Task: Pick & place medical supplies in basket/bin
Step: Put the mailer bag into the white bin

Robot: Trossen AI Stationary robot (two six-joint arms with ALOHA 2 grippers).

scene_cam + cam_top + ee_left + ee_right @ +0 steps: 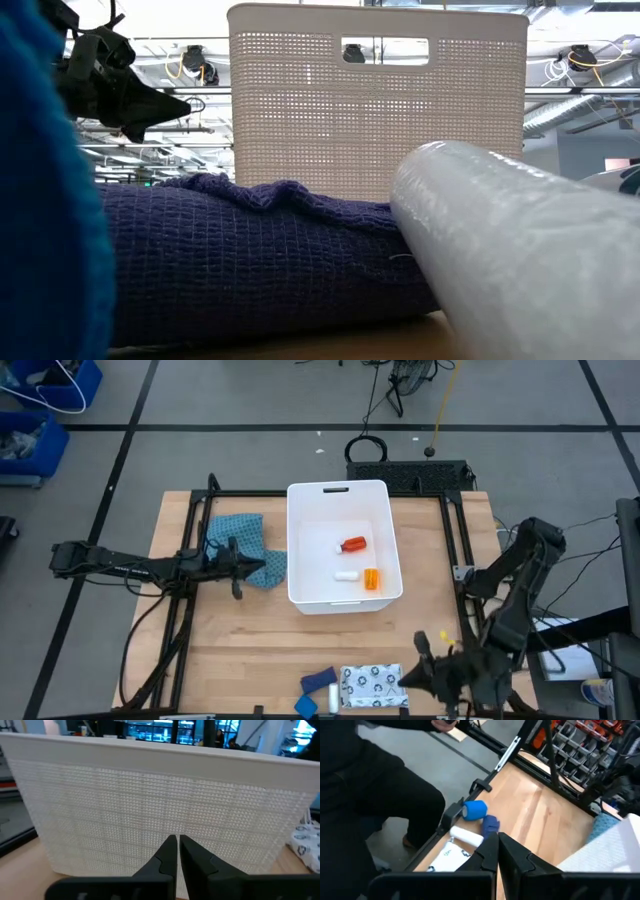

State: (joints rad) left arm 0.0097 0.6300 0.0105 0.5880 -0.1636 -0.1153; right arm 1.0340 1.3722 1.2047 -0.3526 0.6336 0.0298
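Note:
The white bin (297, 550) stands mid-table. Inside lie a red bottle (353, 544), a white tube (346, 574) and an orange pill bottle (372, 579). At the near edge lie blue pieces (318, 680), a white roll (333, 700) and a patterned pouch (372, 685). My left gripper (177, 840) is shut, level, just left of the bin's wall (150, 805), above the teal cloth (240, 530). My right gripper (496, 837) is shut with nothing in it. It hovers right of the pouch, pointing toward the blue roll (475, 809) and the dark blue piece (491, 825).
A person in dark clothes (365, 795) sits at the table's near edge beside the supplies. Black frame rails (185, 610) run along the table's sides. Bare wood (300, 640) lies between the bin and the near-edge items.

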